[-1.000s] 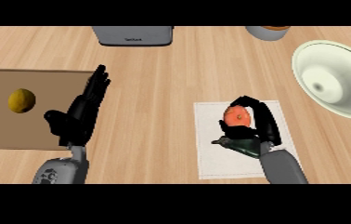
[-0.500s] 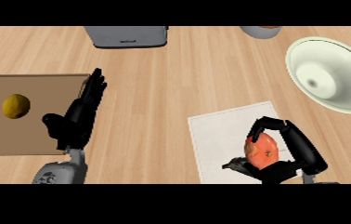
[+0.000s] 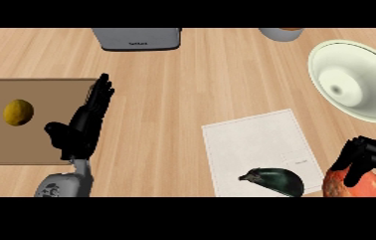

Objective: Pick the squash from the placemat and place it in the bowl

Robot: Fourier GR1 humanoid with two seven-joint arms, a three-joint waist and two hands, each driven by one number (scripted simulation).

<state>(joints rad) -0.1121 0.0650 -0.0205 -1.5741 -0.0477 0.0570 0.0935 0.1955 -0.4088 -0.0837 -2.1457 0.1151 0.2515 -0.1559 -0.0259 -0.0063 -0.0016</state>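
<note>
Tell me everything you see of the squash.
The squash is orange-red and rounded, partly cut off at the view's lower right corner. The right hand curls its black fingers over its top, holding it just beyond the right edge of the white placemat. Whether it rests on the counter cannot be told.

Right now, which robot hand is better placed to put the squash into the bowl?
The right robot hand: its fingers curl round the orange squash, and the bowl lies on its side of the counter. The left robot hand rests open, far off over the brown board.
</note>
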